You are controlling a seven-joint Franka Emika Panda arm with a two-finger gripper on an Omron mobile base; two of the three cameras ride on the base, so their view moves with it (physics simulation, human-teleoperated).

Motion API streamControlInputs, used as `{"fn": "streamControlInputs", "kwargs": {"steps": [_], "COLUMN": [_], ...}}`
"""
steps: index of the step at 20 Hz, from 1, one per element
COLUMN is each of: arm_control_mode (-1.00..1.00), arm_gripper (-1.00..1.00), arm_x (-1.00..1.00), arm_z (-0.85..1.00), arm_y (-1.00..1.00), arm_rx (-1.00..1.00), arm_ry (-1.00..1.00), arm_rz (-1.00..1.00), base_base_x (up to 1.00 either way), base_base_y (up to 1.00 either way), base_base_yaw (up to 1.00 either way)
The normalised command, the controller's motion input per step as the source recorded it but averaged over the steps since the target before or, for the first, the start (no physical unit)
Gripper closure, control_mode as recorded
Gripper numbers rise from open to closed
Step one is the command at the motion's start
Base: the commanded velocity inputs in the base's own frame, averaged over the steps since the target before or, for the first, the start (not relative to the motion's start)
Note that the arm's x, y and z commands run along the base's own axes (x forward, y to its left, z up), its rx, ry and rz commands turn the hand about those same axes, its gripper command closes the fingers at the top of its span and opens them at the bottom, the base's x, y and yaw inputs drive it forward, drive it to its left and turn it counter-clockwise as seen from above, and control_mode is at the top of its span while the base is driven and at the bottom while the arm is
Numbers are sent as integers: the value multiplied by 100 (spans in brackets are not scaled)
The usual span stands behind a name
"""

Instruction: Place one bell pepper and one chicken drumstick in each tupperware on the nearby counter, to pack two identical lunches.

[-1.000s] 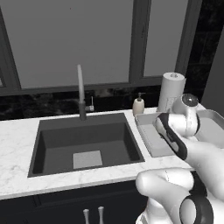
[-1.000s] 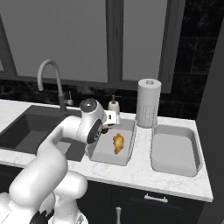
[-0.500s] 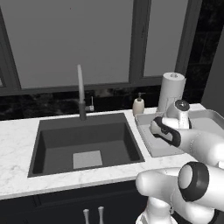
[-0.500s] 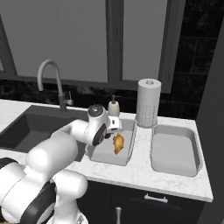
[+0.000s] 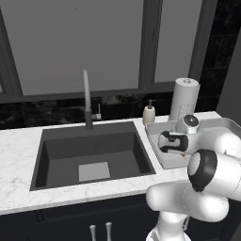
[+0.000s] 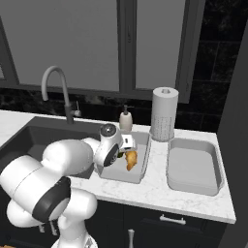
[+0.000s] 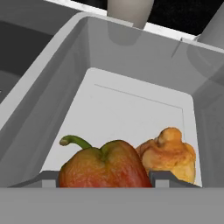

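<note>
The bell pepper point(image 7: 104, 165) sits between the gripper's point(image 7: 104, 180) two finger tips in your hand view, low inside the nearer tupperware point(image 7: 131, 78). Its skin is finely wrinkled and fairly dull, red shading to orange at the shoulders, with a curved green stem hooking off to one side. The tips stand on either side of the pepper's widest part with the jaws partway apart, so you have the hand closed on the pepper, which is down close to the container floor; whether it rests on that floor you cannot tell.

Just beside the pepper, touching or nearly so, lies the chicken drumstick point(image 7: 169, 154), a lumpy golden-brown piece with a knobby top and a matte, roasted look. In your right base view the chicken drumstick point(image 6: 131, 160) shows as an orange streak in the same container, right beside the wrist.

The tupperware is a plain grey rectangular tub with sloped walls, rounded corners and a flat pale floor. A second tupperware point(image 6: 194, 167) of the same shape stands next to it on the counter point(image 6: 160, 186), near but apart, and nothing shows inside it. The counter is white with a grey marble veining, set over black cabinets.

Left of the tubs you have the dark inset sink point(image 5: 94, 155), square-cornered, with a tall curved grey faucet point(image 5: 87, 100) behind it. A cream soap dispenser point(image 5: 149, 113) and an upright white paper towel roll point(image 5: 184, 99) stand along the back edge behind the tubs.
</note>
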Motion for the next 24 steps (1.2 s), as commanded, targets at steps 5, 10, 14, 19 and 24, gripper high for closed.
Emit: {"fn": "streamControlInputs", "kwargs": {"steps": [5,10,14,19,24], "arm_control_mode": [-100,-100,-100,-100,-100], "arm_gripper": [-100,-100,-100,-100,-100], "arm_x": [50,7,-43,-100,-98], "arm_z": [18,77,54,26,41], "arm_y": [2,1,13,9,41], "arm_rx": [2,0,-4,-4,-1], "arm_ry": [0,-3,-3,-17,-36], "arm_rz": [2,0,0,-1,0], "base_base_x": [0,0,0,0,0], "base_base_y": [0,0,0,0,0], "base_base_yaw": [0,0,0,0,0]}}
